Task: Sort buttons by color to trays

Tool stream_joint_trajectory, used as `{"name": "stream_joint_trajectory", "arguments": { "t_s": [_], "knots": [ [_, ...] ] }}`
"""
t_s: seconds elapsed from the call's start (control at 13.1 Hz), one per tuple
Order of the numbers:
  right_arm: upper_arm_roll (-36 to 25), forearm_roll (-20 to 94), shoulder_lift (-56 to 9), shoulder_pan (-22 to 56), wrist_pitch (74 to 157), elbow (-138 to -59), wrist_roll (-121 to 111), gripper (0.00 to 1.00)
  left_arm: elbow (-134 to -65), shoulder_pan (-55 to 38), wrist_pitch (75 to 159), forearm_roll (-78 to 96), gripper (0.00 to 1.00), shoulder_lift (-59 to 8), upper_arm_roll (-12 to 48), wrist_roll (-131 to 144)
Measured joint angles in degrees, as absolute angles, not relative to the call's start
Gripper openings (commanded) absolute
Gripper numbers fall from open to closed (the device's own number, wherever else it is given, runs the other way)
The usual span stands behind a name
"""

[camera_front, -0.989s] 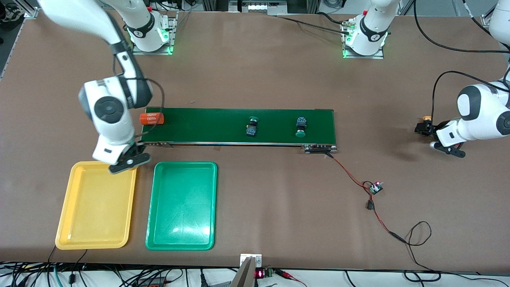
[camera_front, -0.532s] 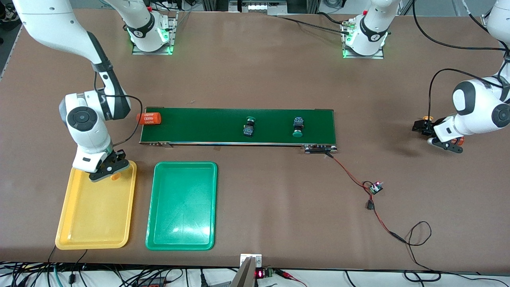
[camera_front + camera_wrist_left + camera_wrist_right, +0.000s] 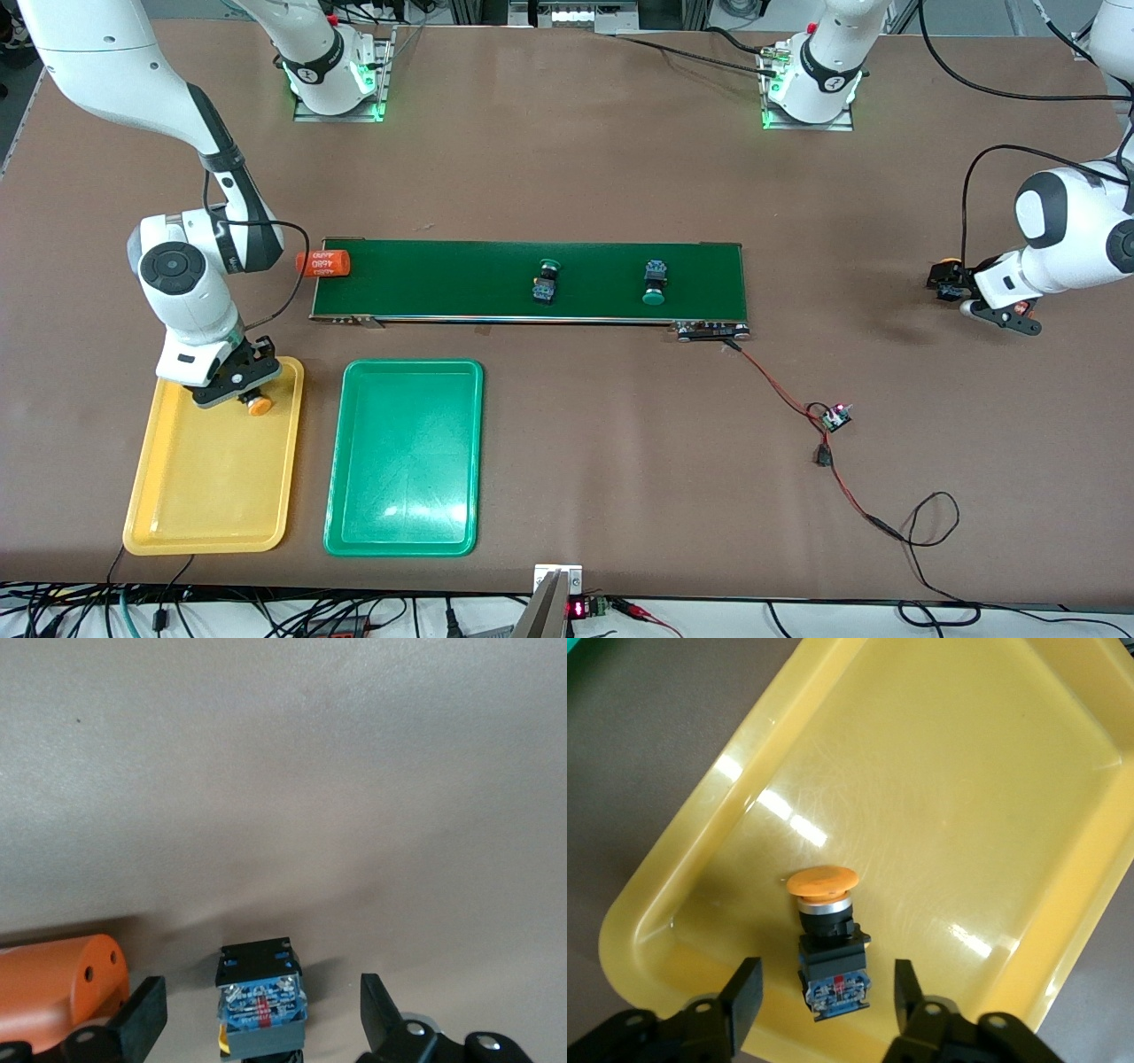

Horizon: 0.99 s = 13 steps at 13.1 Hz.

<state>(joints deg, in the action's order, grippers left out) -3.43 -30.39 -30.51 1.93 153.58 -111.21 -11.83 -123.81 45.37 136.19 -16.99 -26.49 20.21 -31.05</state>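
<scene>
Brown counter [image 3: 567, 177] carries the conveyor belt [image 3: 532, 279] with 2 green buttons [image 3: 545, 280] on it. Beside it, the yellow tray [image 3: 213, 496] holds 1 yellow-orange button [image 3: 826, 930]; right tool [image 3: 824, 1001] straddles it, released. Lift straight up to avoid tipping it. Left tool [image 3: 263, 1014], toward the belt's powered end, is released around another button [image 3: 261, 1001]; an orange cylinder [image 3: 53, 979] lies beside.

The green tray [image 3: 404, 456] lies bare beside the yellow tray [image 3: 213, 478], whose corner nearest the conveyor belt [image 3: 532, 280] holds one yellow-orange button [image 3: 827, 937].
</scene>
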Motion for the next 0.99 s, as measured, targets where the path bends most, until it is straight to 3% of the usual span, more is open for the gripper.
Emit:
{"name": "stream_joint_trajectory", "arguments": {
  "t_s": [0.23, 0.3, 0.46, 0.53, 0.61, 0.99],
  "knots": [
    [-3.43, -30.4, -30.5, 1.93, 153.65, -111.25, -11.88, 0.85, -124.25, 45.91, 137.16, -16.99, 0.81, -26.5, 20.18, -32.1],
    [-3.41, -30.4, -30.43, 1.93, 153.65, -111.31, -11.82, 0.85, -124.4, 46.0, 137.25, -16.99, 0.69, -26.5, 20.18, -32.24],
    [-2.83, -30.4, -29.81, 1.94, 153.33, -112.02, -10.47, 0.87, -124.74, 46.02, 137.3, -16.99, 0.34, -26.5, 20.18, -32.79],
    [-1.92, -30.4, -29.08, 1.95, 151.83, -112.44, -8.7, 1.0, -124.88, 46.02, 137.31, -16.99, 0.15, -26.5, 20.18, -33.32],
    [-0.42, -30.38, -27.98, 1.96, 148.7, -112.58, -6.4, 1.0, -124.98, 46.02, 137.33, -16.99, 0.01, -26.5, 20.18, -33.82],
    [8.45, -24.68, -20.21, 2.66, 133.03, -112.92, 4.06, 1.0, -124.92, 46.08, 137.81, -17.01, 0.0, -26.3, 20.25, -34.31]
  ]
}}
